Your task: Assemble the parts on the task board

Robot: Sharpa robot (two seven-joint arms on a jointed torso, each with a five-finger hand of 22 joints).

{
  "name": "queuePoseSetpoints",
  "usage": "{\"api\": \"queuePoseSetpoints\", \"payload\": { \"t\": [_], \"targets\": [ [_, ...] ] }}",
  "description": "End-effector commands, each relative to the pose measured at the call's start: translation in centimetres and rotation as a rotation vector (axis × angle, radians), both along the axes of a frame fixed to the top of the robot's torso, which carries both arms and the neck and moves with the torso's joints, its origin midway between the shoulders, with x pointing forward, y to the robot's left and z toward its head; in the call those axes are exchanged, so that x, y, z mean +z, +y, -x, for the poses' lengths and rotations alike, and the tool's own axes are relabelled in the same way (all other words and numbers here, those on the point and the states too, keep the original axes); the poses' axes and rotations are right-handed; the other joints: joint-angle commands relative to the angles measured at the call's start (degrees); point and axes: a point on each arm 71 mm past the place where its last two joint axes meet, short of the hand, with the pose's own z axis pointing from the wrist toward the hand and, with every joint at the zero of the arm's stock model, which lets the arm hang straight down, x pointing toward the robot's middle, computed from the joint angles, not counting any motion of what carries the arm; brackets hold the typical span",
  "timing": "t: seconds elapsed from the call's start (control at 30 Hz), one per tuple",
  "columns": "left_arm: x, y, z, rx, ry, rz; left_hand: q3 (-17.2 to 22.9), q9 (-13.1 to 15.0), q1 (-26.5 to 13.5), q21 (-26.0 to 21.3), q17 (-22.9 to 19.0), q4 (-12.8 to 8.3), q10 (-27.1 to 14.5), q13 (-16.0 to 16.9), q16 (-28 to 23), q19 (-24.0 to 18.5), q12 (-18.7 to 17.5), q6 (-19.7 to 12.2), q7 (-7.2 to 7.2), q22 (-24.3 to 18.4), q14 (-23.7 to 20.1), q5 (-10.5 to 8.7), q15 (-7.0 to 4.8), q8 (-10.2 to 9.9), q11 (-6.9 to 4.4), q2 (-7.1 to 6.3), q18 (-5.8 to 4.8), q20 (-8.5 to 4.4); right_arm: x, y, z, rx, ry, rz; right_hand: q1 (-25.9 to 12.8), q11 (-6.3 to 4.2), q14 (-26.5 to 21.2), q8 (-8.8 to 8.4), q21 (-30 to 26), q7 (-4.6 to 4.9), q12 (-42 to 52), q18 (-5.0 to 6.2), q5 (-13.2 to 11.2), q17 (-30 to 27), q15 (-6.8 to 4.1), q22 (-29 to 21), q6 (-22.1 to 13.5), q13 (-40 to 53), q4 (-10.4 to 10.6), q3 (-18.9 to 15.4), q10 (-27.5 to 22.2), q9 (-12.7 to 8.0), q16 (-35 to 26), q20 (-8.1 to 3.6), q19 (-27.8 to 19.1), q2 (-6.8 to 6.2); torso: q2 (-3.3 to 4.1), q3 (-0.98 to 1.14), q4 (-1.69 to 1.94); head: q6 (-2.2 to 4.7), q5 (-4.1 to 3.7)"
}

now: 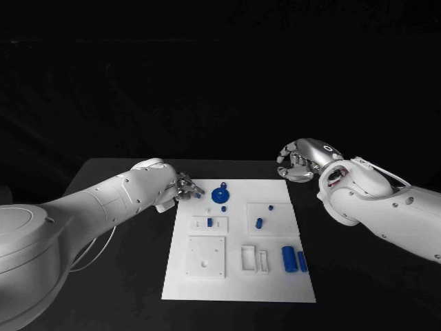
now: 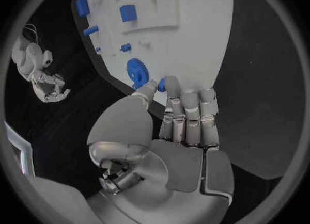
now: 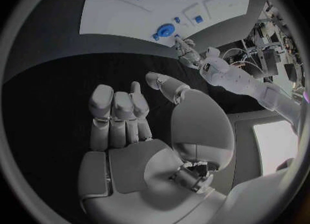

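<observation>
The white task board [image 1: 236,276] lies in the middle of the black table. My left hand [image 1: 186,187] is at its far left corner, beside a blue gear [image 1: 220,194]. In the left wrist view a small blue part [image 2: 161,84] sits pinched between the thumb and the fingers [image 2: 184,105], close to the gear [image 2: 136,72]. My right hand [image 1: 300,160] hangs above the table off the board's far right corner, fingers loosely bent, thumb apart, nothing in it. The right wrist view looks past that hand [image 3: 129,121] to the board [image 3: 116,7], the gear [image 3: 166,29] and the left hand [image 3: 187,53].
Two blue cylinders [image 1: 295,260] lie at the board's near right. A blue peg [image 1: 259,223] and smaller blue pieces [image 1: 209,222] stand mid-board. White raised blocks [image 1: 207,256] and a white frame [image 1: 247,257] occupy the near half. Black tabletop [image 1: 131,276] flanks the board.
</observation>
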Motion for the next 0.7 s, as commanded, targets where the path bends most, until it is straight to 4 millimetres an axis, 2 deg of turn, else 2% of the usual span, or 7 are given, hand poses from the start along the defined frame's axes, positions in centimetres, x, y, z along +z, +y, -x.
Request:
{"api": "queuePoseSetpoints", "payload": {
  "t": [0.03,0.07,0.13,0.27,0.43,0.5,0.7],
  "targets": [
    [-0.3,0.0,0.1,0.001,0.007,0.001,0.4,0.32,1.49,-0.34,0.07,-1.81,0.23,-0.08,-0.03,0.14,-0.09,1.27,-0.15,1.03,0.04,2.69,-0.4,0.68,-0.19,1.6,-0.83,-6.32,0.1,0.1,0.0,0.011,-0.009,0.005,-0.28,1.29,0.54,-0.27,-0.28,0.94,0.06,4.83,-0.1,0.05,-0.03,0.51,1.31,-0.03,0.13,-0.22,-2.69,0.08,-0.22,-0.49,0.04,0.1,-0.04,0.0,0.05,0.02,-0.04],
    [-0.3,0.0,0.1,0.001,0.005,0.002,0.47,0.35,1.55,-0.33,0.08,-2.6,0.24,-0.09,-0.02,0.15,-0.1,1.49,-0.2,1.04,0.03,3.04,-0.44,0.81,-0.25,2.04,-0.9,-6.3,0.1,0.1,0.0,0.011,-0.009,0.005,-0.28,1.29,0.54,-0.27,-0.28,0.94,0.06,4.83,-0.1,0.05,-0.03,0.51,1.31,-0.03,0.13,-0.22,-2.69,0.09,-0.22,-0.5,0.04,0.11,-0.05,0.0,0.05,0.0,-0.04],
    [-0.3,0.0,0.1,0.003,0.0,0.004,8.45,0.33,3.08,-0.62,0.03,-2.08,0.57,-0.26,-0.08,0.68,-0.22,2.6,-0.47,0.79,0.3,-4.28,-0.74,1.24,-0.4,0.05,-1.1,-6.27,0.1,0.1,0.0,0.011,-0.009,0.005,-0.27,1.29,0.55,-0.27,-0.28,0.94,0.08,4.83,-0.08,0.05,-0.03,0.51,1.31,-0.02,0.13,-0.21,-2.68,0.09,-0.22,-0.5,0.04,0.11,-0.05,-0.01,0.07,-0.02,-0.03],
    [-0.2,0.2,0.1,0.013,-0.002,0.021,13.02,0.39,1.48,-0.22,0.08,-3.78,0.74,-0.33,0.03,0.97,-0.22,3.59,-0.65,1.15,0.45,-4.1,-0.82,1.74,-0.67,-0.13,-1.35,-6.39,0.1,0.1,0.0,0.011,-0.008,0.005,-0.26,1.29,0.55,-0.27,-0.28,0.93,0.04,4.83,-0.06,0.05,-0.03,0.51,1.31,-0.05,0.12,-0.2,-2.71,0.09,-0.22,-0.5,0.04,0.11,-0.02,-0.01,0.08,-0.03,0.01],
    [-0.2,0.9,0.2,0.04,-0.005,0.048,16.75,0.45,-2.93,0.4,0.2,-8.1,1.27,-0.45,0.29,1.36,-0.29,4.43,-0.97,1.15,0.81,-3.58,-1.02,2.19,-0.83,0.5,-1.53,-6.66,0.1,0.0,0.0,0.009,-0.008,0.006,-0.25,1.29,0.55,-0.27,-0.29,0.93,0.09,4.83,-0.04,0.06,-0.04,0.51,1.32,-0.02,0.12,-0.19,-2.67,0.09,-0.22,-0.5,0.04,0.11,-0.07,0.03,0.09,-0.04,0.09],
    [-0.1,1.3,0.2,0.059,-0.015,0.045,18.29,0.41,-5.25,0.58,0.16,-10.12,1.55,-0.55,0.25,1.6,-0.42,5.04,-1.05,1.09,0.96,-1.81,-1.11,2.42,-0.93,0.57,-1.6,-6.79,0.1,-0.1,0.0,0.008,-0.008,0.006,-0.25,1.29,0.55,-0.27,-0.29,0.93,0.08,4.83,-0.03,0.06,-0.04,0.51,1.32,-0.02,0.11,-0.19,-2.67,0.09,-0.22,-0.5,0.04,0.11,-0.08,0.03,0.11,-0.03,0.22],
    [0.0,2.0,0.6,0.078,-0.008,0.076,19.47,0.32,-6.96,0.63,0.12,-11.41,1.76,-0.64,0.17,1.83,-0.56,5.54,-1.11,1.02,1.12,-1.87,-1.18,2.59,-1.05,0.72,-1.64,-6.91,0.1,-0.3,0.1,0.007,-0.008,0.007,-0.24,1.28,0.55,-0.27,-0.29,0.93,0.09,4.83,0.01,0.06,-0.04,0.51,1.32,-0.02,0.11,-0.17,-2.66,0.1,-0.22,-0.5,0.04,0.12,-0.08,0.08,0.13,0.11,0.34]
  ]
}}
